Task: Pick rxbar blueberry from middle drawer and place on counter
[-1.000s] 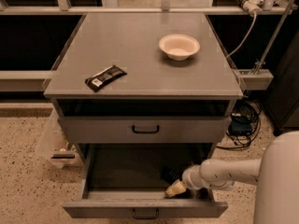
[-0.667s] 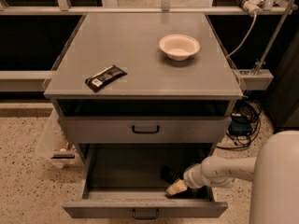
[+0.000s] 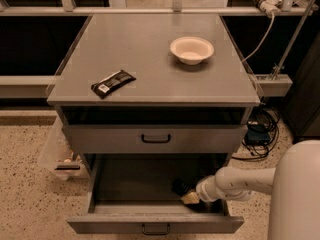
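The middle drawer [image 3: 155,223] is pulled open at the bottom of the cabinet. My gripper [image 3: 187,194] is reached down inside it at the right, at a small dark object [image 3: 179,186] on the drawer floor; I cannot tell whether that object is the rxbar blueberry. The white arm [image 3: 240,183] comes in from the right. The counter [image 3: 150,49] is the flat grey cabinet top above.
A black-wrapped bar with a white label [image 3: 113,83] lies on the counter's front left. A white bowl [image 3: 192,49] stands at its back right. A closed grey drawer front [image 3: 155,138] sits above the open one. Cables [image 3: 260,129] lie on the floor to the right.
The gripper has stayed at the same spot in the drawer's right side; the arm has shifted only slightly. Nothing on the counter has moved.
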You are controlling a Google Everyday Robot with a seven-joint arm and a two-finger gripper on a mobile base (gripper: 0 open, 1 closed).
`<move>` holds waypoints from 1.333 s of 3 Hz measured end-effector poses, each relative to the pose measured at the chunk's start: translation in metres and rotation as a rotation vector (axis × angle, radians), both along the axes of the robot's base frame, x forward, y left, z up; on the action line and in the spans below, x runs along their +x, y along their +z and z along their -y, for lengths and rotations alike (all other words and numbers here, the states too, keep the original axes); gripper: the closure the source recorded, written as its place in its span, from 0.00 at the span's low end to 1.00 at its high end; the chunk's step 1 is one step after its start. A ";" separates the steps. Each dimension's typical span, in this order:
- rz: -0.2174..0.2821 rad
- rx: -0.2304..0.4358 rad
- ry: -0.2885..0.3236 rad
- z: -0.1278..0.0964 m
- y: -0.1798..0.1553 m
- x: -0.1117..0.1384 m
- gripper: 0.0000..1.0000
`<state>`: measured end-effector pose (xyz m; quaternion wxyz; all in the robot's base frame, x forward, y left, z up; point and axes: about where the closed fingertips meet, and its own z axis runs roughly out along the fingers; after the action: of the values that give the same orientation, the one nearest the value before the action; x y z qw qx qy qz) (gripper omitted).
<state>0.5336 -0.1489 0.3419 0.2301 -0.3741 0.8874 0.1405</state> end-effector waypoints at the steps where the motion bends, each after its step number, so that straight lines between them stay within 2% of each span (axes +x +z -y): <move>1: 0.000 0.000 0.000 0.000 0.000 0.000 0.64; 2: 0.000 0.000 0.000 0.000 0.009 0.000 0.87; 3: 0.000 0.000 0.000 0.000 0.014 0.000 1.00; 4: 0.000 0.000 0.000 0.000 0.014 0.000 1.00</move>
<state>0.5338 -0.1490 0.3556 0.2301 -0.3741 0.8874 0.1405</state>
